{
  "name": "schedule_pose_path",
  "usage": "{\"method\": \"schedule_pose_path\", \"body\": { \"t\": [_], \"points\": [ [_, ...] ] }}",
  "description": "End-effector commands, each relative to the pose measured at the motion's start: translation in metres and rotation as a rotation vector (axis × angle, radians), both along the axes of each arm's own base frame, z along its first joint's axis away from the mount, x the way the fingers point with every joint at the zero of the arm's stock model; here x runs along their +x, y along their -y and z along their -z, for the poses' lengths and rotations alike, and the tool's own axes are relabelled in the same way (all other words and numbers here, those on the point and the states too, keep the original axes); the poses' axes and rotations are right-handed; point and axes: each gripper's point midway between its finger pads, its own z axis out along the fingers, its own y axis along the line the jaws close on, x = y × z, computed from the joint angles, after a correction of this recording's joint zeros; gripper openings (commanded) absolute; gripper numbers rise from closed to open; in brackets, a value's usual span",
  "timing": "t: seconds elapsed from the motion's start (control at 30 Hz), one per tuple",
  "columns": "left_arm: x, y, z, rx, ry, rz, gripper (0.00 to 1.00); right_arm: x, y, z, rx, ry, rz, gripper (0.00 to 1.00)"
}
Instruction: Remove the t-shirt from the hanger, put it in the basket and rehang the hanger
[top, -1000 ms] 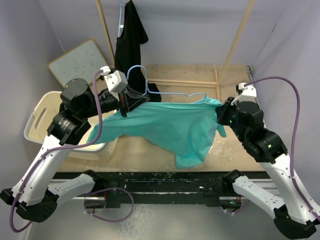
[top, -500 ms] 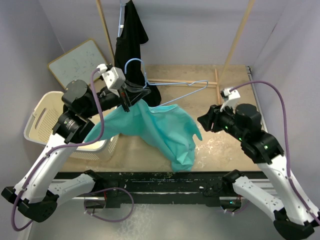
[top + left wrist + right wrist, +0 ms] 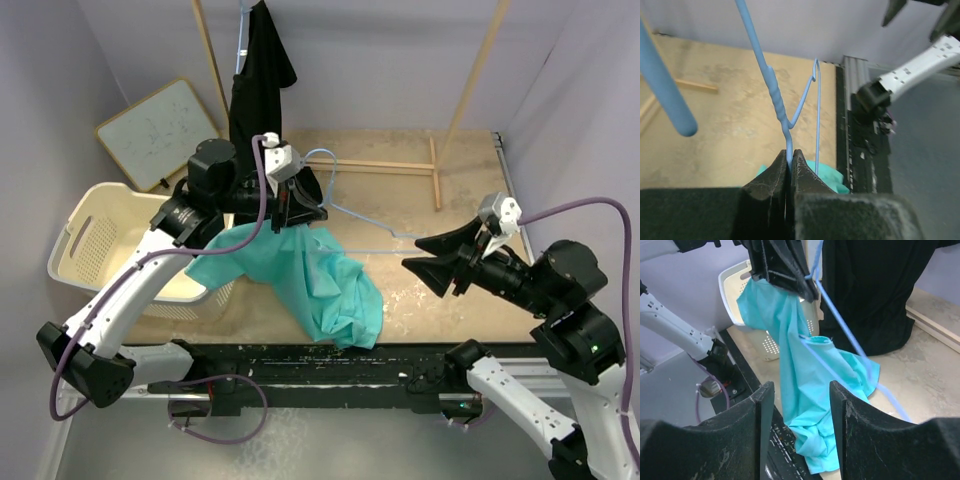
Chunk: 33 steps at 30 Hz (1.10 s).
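Observation:
The teal t-shirt (image 3: 320,280) droops from the left end of the blue wire hanger (image 3: 375,225), its bunched lower part near the table's front edge. The hanger's right shoulder is bare. My left gripper (image 3: 312,212) is shut on the hanger's neck (image 3: 788,142), with a bit of the shirt (image 3: 827,172) showing below the jaws. My right gripper (image 3: 412,253) stands open and holds nothing, off the hanger's right tip. In the right wrist view the right gripper (image 3: 801,390) faces the hanging shirt (image 3: 800,375), and a hanger wire (image 3: 840,325) runs behind its right finger.
A white laundry basket (image 3: 90,235) sits at the left, partly under the shirt. A black garment (image 3: 258,90) hangs on a wooden rack (image 3: 470,80) at the back. A whiteboard (image 3: 160,125) leans on the left wall.
My right gripper opened, let go of the shirt's right side and moved up. The shirt dropped off that shoulder. My left gripper carried the hanger rightward.

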Motion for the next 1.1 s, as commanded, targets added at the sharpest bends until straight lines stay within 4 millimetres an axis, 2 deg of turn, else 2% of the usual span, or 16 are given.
{"method": "schedule_pose_path", "body": {
  "t": [0.0, 0.13, 0.23, 0.53, 0.67, 0.83, 0.9, 0.97, 1.0, 1.03, 1.07],
  "points": [
    [-0.047, -0.004, -0.025, -0.048, 0.060, 0.232, 0.00, 0.012, -0.007, -0.009, -0.023, 0.046, -0.016, 0.51],
    [-0.058, -0.008, -0.036, -0.071, 0.087, 0.255, 0.00, 0.022, -0.013, 0.006, -0.054, 0.014, -0.028, 0.51],
    [-0.064, -0.009, -0.044, -0.085, 0.092, 0.279, 0.00, 0.023, -0.018, 0.015, -0.065, -0.004, -0.055, 0.51],
    [-0.068, -0.008, -0.058, -0.126, 0.101, 0.298, 0.00, 0.013, -0.024, 0.026, -0.065, -0.038, -0.122, 0.50],
    [-0.063, -0.004, -0.061, -0.144, 0.093, 0.294, 0.00, 0.009, -0.028, 0.030, -0.061, -0.055, -0.160, 0.38],
    [-0.061, -0.003, -0.067, -0.171, 0.093, 0.289, 0.00, 0.013, -0.031, 0.035, -0.066, -0.078, -0.162, 0.27],
    [-0.060, -0.002, -0.067, -0.175, 0.090, 0.288, 0.00, 0.015, -0.031, 0.035, -0.063, -0.081, -0.152, 0.17],
    [-0.059, -0.001, -0.067, -0.177, 0.088, 0.282, 0.00, 0.019, -0.027, 0.033, -0.061, -0.085, -0.112, 0.00],
    [-0.055, -0.001, -0.065, -0.177, 0.085, 0.262, 0.01, 0.022, -0.025, 0.035, -0.063, -0.095, -0.087, 0.00],
    [-0.051, -0.001, -0.064, -0.177, 0.082, 0.235, 0.11, 0.022, -0.023, 0.036, -0.061, -0.110, -0.068, 0.00],
    [-0.048, -0.001, -0.062, -0.175, 0.083, 0.207, 0.29, 0.024, -0.021, 0.033, -0.045, -0.114, -0.047, 0.00]
  ]
}}
